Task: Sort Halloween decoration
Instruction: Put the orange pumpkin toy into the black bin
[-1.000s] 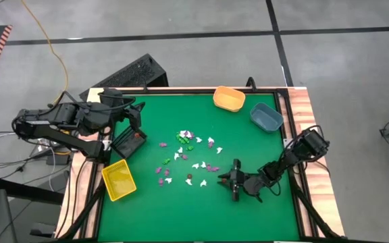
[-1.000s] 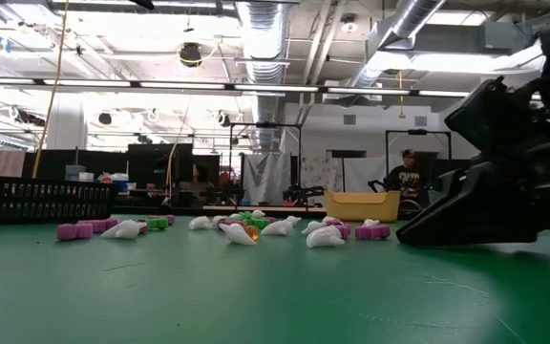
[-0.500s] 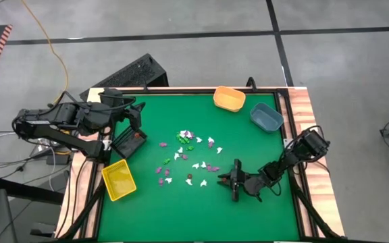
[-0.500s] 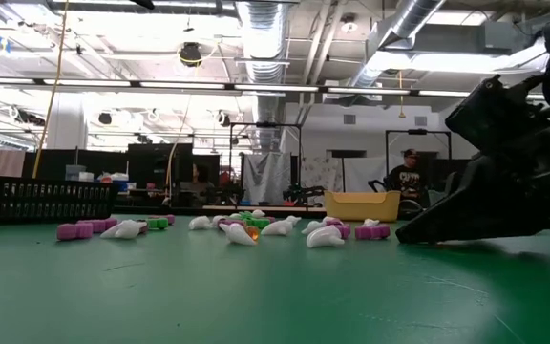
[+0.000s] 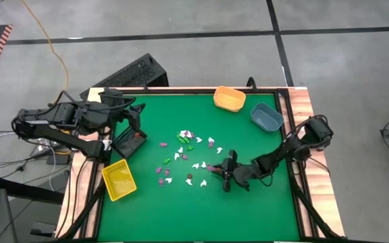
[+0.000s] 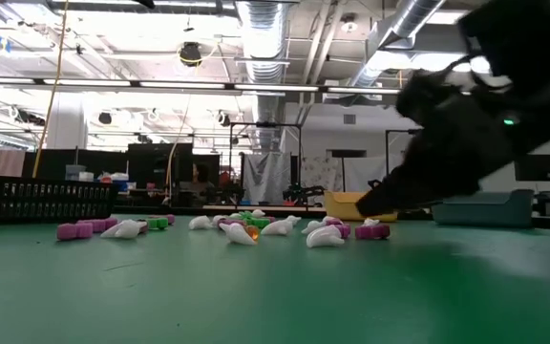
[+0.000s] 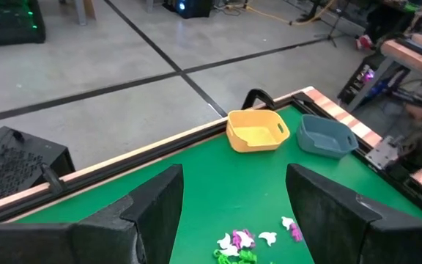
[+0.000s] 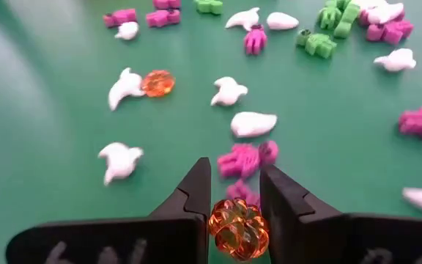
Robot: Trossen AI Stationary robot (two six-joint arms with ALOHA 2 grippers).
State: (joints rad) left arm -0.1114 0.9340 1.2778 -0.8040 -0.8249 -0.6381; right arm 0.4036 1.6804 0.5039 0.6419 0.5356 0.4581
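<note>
Since the earlier frame the right arm has swung from the bench's near right area toward the trinket scatter and lifted off the cloth, so its right gripper [image 5: 225, 177] now hangs at the scatter's right edge, and in the low view it no longer rests on the felt; its fingers [image 8: 189, 202] are pinched narrowly on a translucent orange faceted pumpkin bead [image 8: 238, 227].

To finish this step well, I judge the pinch should hold firm while the arm rises clear and carries the bead to a bin, most likely the black slotted crate at the left edge; a bead that round could squirt out if the grip eases early.

Around it: the green felt-topped bench [image 5: 154, 216] carries the rest of the Halloween decoration [image 5: 188, 158], loose across its middle; a black slotted crate [image 5: 129, 141] sits by the left edge under the waiting left arm, whose left gripper [image 7: 233, 220] stands wide apart above it; a yellow square plastic bin [image 5: 119, 179] lies toward the near left corner; a blue-grey oval plastic bin [image 5: 266, 117] sits near the far right corner, just beside the orange one.

Nearest the bead are purple hand-shaped trinkets [image 8: 246, 158] directly beyond the fingertips, with a white ghost trinket [image 8: 253, 124] and a second orange pumpkin bead [image 8: 157, 83] farther off; a low sweep could scatter them; the way toward the bins looks open.
</note>
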